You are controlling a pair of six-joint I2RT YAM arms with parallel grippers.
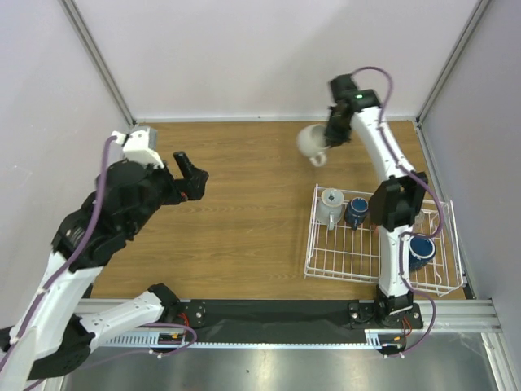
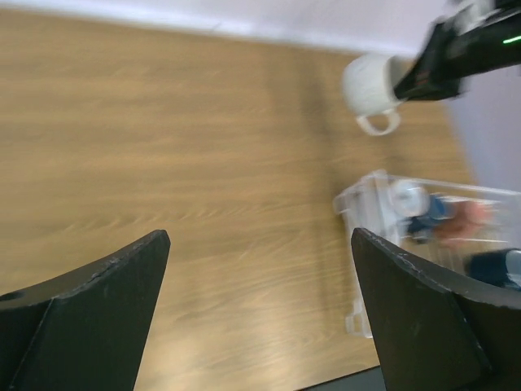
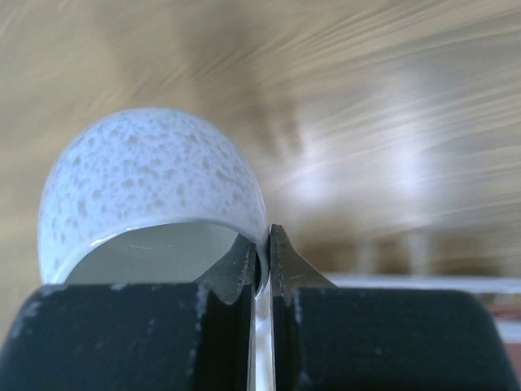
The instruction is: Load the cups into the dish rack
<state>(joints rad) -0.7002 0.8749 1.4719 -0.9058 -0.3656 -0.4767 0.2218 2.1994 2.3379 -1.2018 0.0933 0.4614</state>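
My right gripper (image 1: 328, 137) is shut on the rim of a cream-white mug (image 1: 311, 142) and holds it in the air over the far table, left of and beyond the dish rack (image 1: 326, 265). In the right wrist view the speckled mug (image 3: 151, 191) has its rim pinched at my gripper (image 3: 262, 254). The white wire rack holds a pale grey-blue mug (image 1: 330, 205), a dark blue cup (image 1: 356, 213) and another dark blue cup (image 1: 421, 251). My left gripper (image 1: 192, 175) is open and empty above the left table; its view shows the held mug (image 2: 370, 85) and the rack (image 2: 370, 204).
The wooden table (image 1: 236, 212) ends at a black strip along the near edge. Metal frame posts (image 1: 98, 61) and pale walls stand at the back corners. My right arm (image 1: 391, 204) passes over the rack.
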